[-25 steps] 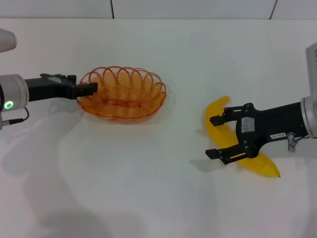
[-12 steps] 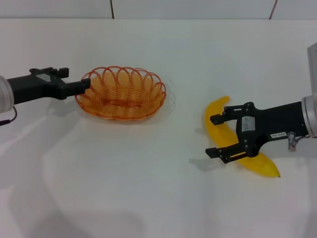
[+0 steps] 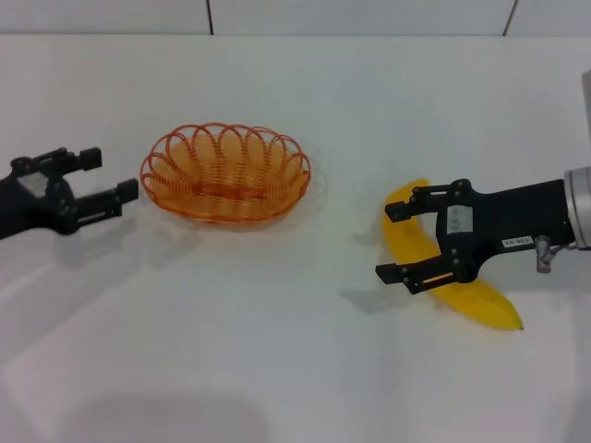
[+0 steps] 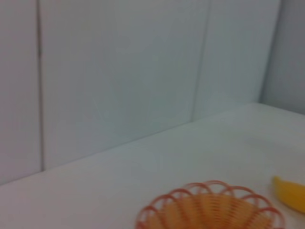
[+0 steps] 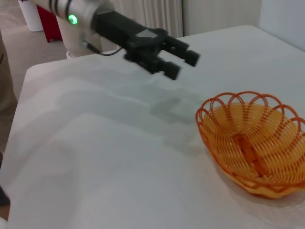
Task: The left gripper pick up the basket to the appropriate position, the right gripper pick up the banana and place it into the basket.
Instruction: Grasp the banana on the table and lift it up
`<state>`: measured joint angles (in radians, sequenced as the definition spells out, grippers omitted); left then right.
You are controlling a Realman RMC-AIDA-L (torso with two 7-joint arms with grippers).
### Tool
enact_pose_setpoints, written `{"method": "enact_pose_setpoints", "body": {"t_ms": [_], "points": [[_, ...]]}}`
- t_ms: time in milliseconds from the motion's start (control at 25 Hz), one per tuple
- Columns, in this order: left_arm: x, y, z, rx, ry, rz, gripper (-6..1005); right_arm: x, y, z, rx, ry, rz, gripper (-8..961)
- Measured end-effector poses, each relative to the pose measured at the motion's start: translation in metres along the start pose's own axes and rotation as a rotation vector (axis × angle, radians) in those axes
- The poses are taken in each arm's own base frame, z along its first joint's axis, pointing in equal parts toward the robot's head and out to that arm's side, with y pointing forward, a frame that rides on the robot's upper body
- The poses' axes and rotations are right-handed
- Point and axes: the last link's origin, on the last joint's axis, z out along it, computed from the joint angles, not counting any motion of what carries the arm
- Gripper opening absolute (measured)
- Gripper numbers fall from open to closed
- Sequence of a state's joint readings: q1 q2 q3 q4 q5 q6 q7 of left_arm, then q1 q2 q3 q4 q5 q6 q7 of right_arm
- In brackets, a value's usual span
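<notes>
The orange wire basket (image 3: 226,173) rests on the white table, left of centre. My left gripper (image 3: 113,173) is open and empty, just left of the basket's rim and apart from it. The yellow banana (image 3: 406,242) lies on the table at the right. My right gripper (image 3: 388,242) is open, its jaws hovering above the banana without closing on it. The left wrist view shows the basket (image 4: 209,210) and one banana tip (image 4: 290,193). The right wrist view shows the basket (image 5: 252,143) and the left gripper (image 5: 183,65) beyond it.
The white table (image 3: 295,369) spreads wide in front and between basket and banana. A tiled wall (image 3: 369,17) borders the far edge. In the right wrist view the table's edge (image 5: 19,95) shows, with the floor below it.
My left gripper has let go of the basket's rim, opened and pulled back to the left. The basket stayed where it was. My right gripper edged slightly left over the banana.
</notes>
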<state>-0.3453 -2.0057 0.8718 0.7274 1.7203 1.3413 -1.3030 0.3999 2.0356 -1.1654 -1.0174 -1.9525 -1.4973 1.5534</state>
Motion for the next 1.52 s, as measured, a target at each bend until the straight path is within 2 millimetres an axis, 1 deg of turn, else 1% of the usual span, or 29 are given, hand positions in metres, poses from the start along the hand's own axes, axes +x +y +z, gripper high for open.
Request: {"method": "enact_pose_setpoints", "body": {"t_ms": [240, 440, 560, 760, 960, 1200, 1520], "points": [[-0.013, 0.019, -0.018, -0.079, 0.018, 0.048, 772, -0.008, 0.000, -0.008, 0.039, 0.005, -0.002, 879], [-0.021, 0.020, -0.026, -0.060, 0.017, 0.032, 772, -0.021, 0.008, -0.014, 0.087, 0.042, -0.032, 879], [-0.025, 0.019, -0.027, -0.043, 0.006, 0.026, 771, -0.026, 0.011, -0.011, 0.124, 0.112, -0.039, 880], [-0.030, 0.017, -0.026, -0.019, -0.011, 0.014, 770, -0.035, 0.020, -0.001, 0.169, 0.250, -0.042, 880], [-0.031, 0.017, -0.023, -0.016, -0.015, 0.032, 770, -0.033, 0.023, 0.005, 0.233, 0.386, -0.017, 880], [-0.031, 0.018, -0.022, -0.018, -0.012, 0.042, 770, -0.033, 0.027, 0.012, 0.251, 0.458, -0.013, 879], [-0.026, 0.017, -0.016, -0.026, -0.007, 0.055, 770, -0.027, 0.026, 0.017, 0.246, 0.491, -0.009, 864]]}}
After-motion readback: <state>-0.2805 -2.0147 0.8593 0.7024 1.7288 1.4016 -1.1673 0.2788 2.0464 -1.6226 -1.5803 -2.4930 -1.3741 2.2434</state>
